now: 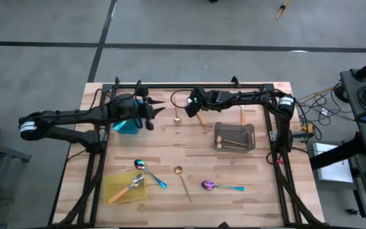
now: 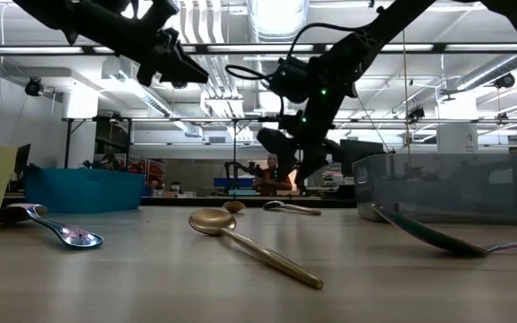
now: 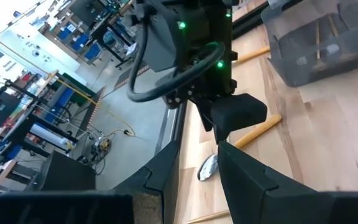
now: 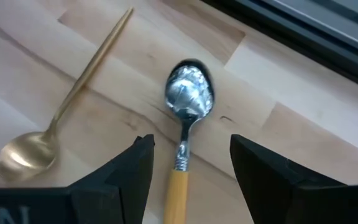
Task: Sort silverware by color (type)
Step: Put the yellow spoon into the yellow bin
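A silver spoon with an orange handle [image 4: 189, 93] lies flat on the wooden table near its far edge, also seen in the high view [image 1: 201, 118]. My right gripper [image 4: 191, 155] hangs open just above it, one finger on either side of the spoon's neck, touching nothing. A thin gold spoon [image 4: 61, 112] lies beside it on the table. My left gripper [image 1: 159, 109] hovers open and empty above the table, left of the right one and pointing toward it, past the right side of the teal tray [image 1: 127, 126].
A grey tray [image 1: 235, 135] holds gold spoons. A yellow tray [image 1: 124, 189] at the near left holds an orange-handled spoon. A blue spoon [image 1: 150, 172], a gold spoon [image 1: 183, 181] and a purple spoon [image 1: 220, 186] lie near the front. Another orange handle [image 1: 242, 116] lies behind the grey tray.
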You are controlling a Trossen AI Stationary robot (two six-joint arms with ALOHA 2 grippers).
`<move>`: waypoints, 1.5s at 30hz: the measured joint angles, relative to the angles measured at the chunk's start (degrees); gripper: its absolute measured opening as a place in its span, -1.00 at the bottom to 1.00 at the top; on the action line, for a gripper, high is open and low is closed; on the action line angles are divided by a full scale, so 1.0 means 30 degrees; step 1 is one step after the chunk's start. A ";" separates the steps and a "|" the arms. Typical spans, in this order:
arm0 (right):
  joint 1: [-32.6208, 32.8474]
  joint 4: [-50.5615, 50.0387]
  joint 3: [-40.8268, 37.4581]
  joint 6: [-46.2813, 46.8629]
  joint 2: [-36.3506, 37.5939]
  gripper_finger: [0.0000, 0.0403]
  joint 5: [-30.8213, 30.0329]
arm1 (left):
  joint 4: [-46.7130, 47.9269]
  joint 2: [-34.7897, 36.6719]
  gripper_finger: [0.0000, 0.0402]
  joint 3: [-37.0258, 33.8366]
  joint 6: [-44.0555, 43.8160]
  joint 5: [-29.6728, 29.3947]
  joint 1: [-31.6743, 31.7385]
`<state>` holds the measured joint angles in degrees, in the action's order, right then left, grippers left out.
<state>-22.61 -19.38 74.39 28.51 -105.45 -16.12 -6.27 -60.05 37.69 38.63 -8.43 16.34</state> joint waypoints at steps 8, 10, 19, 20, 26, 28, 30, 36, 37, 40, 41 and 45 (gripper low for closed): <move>-0.0025 -0.0022 -0.0102 -0.0014 -0.0304 0.01 -0.0148 | -0.0640 -0.1132 -0.54 0.0000 0.0870 -0.0022 -0.0001; -0.0029 -0.0009 -0.0144 -0.0014 -0.0567 0.01 -0.0144 | -0.0817 -0.1173 -0.54 0.0000 0.0898 -0.0029 -0.0001; -0.0091 0.0220 -0.0219 -0.0007 -0.2176 0.01 -0.0188 | -0.0851 -0.1079 -0.54 0.0000 0.0831 -0.0044 0.0020; -0.0095 0.0303 -0.0213 0.0017 -0.2356 0.01 -0.0252 | -0.0849 -0.1079 -0.54 0.0000 0.0831 -0.0044 0.0021; -0.0095 0.0583 -0.0146 0.0022 -0.3147 -0.06 -0.0421 | -0.0849 -0.1086 -0.54 0.0000 0.0816 -0.0053 0.0144; -0.0095 0.0590 -0.0146 0.0075 -0.3140 -0.13 -0.0442 | -0.0849 -0.1086 -0.54 0.0000 0.0816 -0.0051 0.0152; -0.0100 0.0616 -0.0151 0.0109 -0.3128 -0.21 -0.0477 | -0.0853 -0.1093 -0.54 0.0000 0.0816 -0.0054 0.0176; -0.0124 0.0714 -0.0189 0.0102 -0.3045 -0.51 -0.0503 | -0.0849 -0.1137 -0.54 0.0000 0.0812 -0.0051 0.0232; -0.0131 0.0716 -0.0189 0.0109 -0.3045 -0.56 -0.0509 | -0.0856 -0.1137 -0.54 0.0000 0.0809 -0.0051 0.0232; -0.0128 0.0768 -0.0197 0.0287 -0.3045 -0.72 -0.0641 | -0.0856 -0.1137 -0.54 0.0000 0.0809 -0.0054 0.0246; -0.0096 0.0796 -0.0197 0.0358 -0.3045 -0.76 -0.0744 | -0.0856 -0.1137 -0.54 0.0000 0.0809 -0.0054 0.0246; 0.0100 0.0866 -0.0220 0.0339 -0.2861 -0.85 -0.1361 | -0.0856 -0.1137 -0.54 0.0000 0.0809 -0.0051 0.0246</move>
<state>-22.31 -16.78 73.73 29.53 -114.03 -20.20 -8.84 -63.46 37.69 41.06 -8.58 17.08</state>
